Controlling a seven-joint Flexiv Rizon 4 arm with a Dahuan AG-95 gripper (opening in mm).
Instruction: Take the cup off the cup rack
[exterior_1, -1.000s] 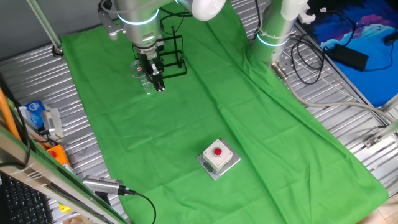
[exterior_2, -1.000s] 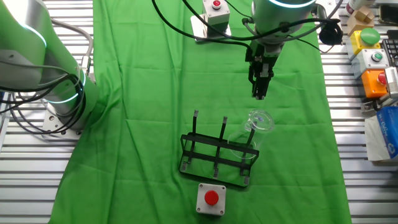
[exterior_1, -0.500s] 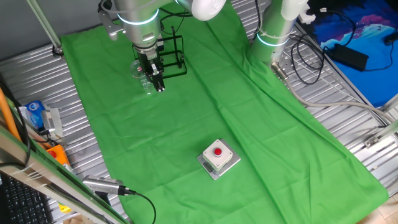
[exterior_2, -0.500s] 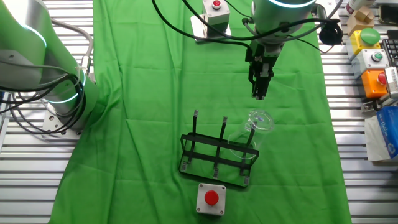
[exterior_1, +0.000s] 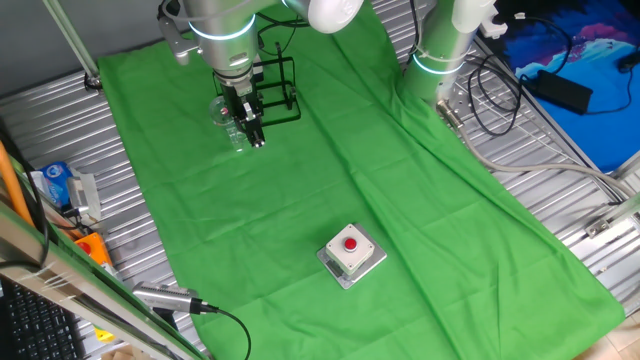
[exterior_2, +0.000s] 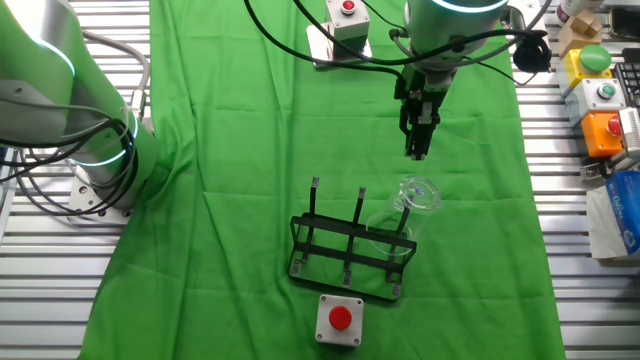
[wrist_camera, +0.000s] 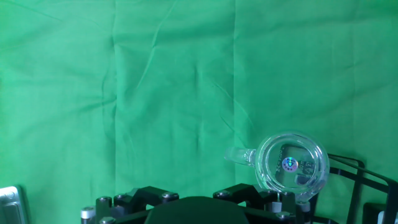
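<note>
End effector (exterior_2: 417, 152) above cloth, fingers wide apart, cup (exterior_2: 402, 220) on cup rack (exterior_2: 350, 255) just beside, untouched

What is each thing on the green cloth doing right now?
cup: hanging tilted on an end peg of the rack, nobody holding it.
cup rack: standing on the green cloth, other pegs bare.
end effector: hovering above the cloth beside the cup, holding nothing; it is open.
grey box with red button: sitting in front of the rack, untouched.
</note>
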